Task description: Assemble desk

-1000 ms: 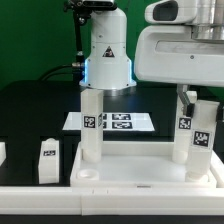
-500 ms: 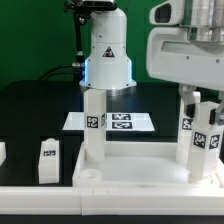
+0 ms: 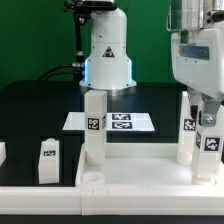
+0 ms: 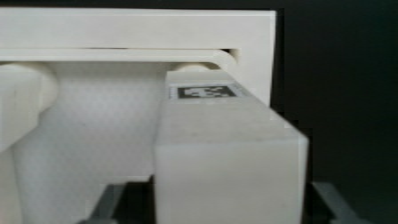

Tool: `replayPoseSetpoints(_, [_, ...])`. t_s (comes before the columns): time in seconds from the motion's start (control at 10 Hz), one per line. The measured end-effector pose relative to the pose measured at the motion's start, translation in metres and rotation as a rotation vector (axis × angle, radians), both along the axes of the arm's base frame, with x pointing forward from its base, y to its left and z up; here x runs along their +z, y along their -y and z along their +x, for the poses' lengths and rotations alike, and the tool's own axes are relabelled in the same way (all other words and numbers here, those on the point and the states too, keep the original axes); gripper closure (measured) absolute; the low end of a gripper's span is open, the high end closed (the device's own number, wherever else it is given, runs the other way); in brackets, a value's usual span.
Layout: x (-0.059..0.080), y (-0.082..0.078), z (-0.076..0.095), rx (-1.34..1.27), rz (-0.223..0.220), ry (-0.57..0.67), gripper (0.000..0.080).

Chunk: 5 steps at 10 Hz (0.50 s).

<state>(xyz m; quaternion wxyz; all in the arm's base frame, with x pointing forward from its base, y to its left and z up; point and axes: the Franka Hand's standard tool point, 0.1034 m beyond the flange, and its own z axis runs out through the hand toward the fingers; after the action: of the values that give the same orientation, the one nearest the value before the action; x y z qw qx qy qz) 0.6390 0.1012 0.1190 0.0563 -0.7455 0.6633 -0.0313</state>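
Observation:
The white desk slab [image 3: 140, 165] lies flat near the front. One white leg [image 3: 93, 125] stands upright at its back corner on the exterior view's left. A second leg [image 3: 187, 135] stands at the back corner on the right. My gripper [image 3: 200, 115] is shut on a third tagged leg [image 3: 211, 150], held upright just in front of that second leg over the slab's right edge. In the wrist view this held leg [image 4: 231, 150] fills the middle between my gripper's [image 4: 219, 205] two dark fingers [image 4: 111, 205], with the slab [image 4: 143, 35] beyond it.
A loose tagged leg [image 3: 48, 160] stands on the black table left of the slab, with another white part [image 3: 2, 152] at the left edge. The marker board [image 3: 125, 122] lies behind the slab, before the robot base [image 3: 107, 55]. A white rail [image 3: 100, 203] runs along the front.
My gripper has turned almost in place, keeping the held leg in front of the right standing leg.

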Motion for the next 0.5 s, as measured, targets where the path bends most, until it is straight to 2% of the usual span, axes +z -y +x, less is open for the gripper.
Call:
replayPoseSetpoints(0.1, [0.0070,-0.0045,0.0051,0.166,-0.011,0.006,0.0348])
replayPoseSetpoints(0.2, [0.0101,-0.0090,0.0086,0.326,-0.026,0.025,0.0224])
replayPoseSetpoints(0.3, [0.0090,-0.0113,0.0078,0.458,-0.040,0.030,0.0224])
replayPoseSetpoints(0.4, [0.0088,-0.0100,0.0080,0.495,-0.046,0.031,0.0165])
replayPoseSetpoints(0.5, [0.0087,-0.0095,0.0080,0.541,-0.053,0.033,0.0154])
